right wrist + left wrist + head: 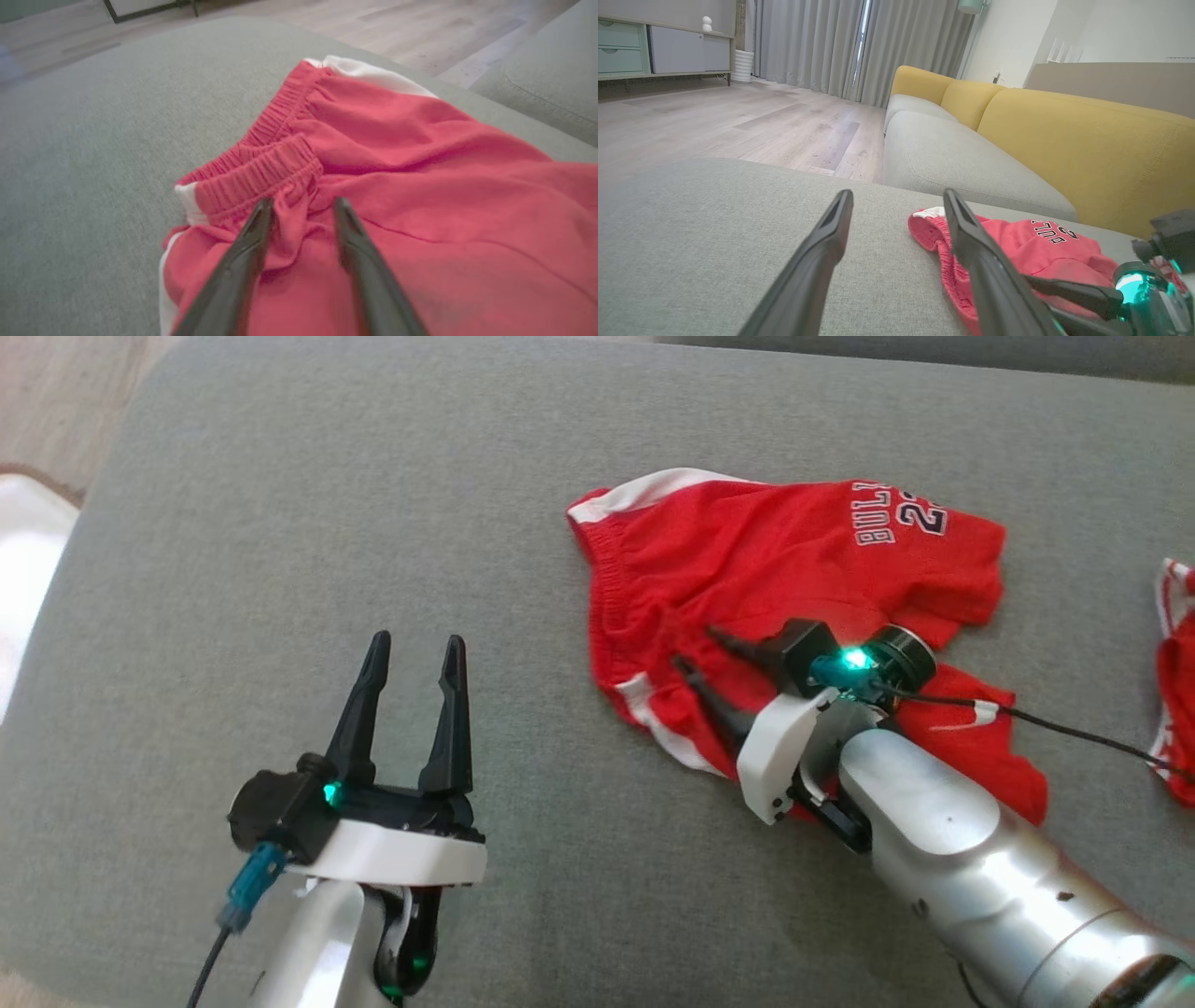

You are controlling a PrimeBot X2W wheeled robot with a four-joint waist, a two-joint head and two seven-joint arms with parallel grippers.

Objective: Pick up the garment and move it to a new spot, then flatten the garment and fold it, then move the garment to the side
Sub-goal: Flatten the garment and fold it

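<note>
On the grey cushion (373, 523): the garment (794, 560) is laid crumpled, right of centre in the head view.
Garment type: red shorts with white side trim and an elastic waistband (261, 177); white lettering (896, 518) is seen near the far edge.
Garment condition: not flattened; folds and overlapping layers are seen across the fabric.
Right gripper (697, 647): positioned low over the near left part of the garment, fingers pointed toward the waistband.
Right gripper state: the fingers are seen parted in the right wrist view, with a raised pucker of red fabric between the tips; the pucker is touched by one finger but is not pinched from both sides.
Left gripper (415, 644): held over bare cushion, well apart from the garment, to its left.
Left gripper state: fingers spread wide, nothing between them.
Cable (1074, 728): a dark lead is run from the right wrist across the garment's near right part.
Second red cloth (1174, 681): seen at the right edge of the head view, apart from the garment.
Surroundings: a yellow-backed sofa (1064, 140) and a wooden floor (738, 121) are seen beyond the cushion.
</note>
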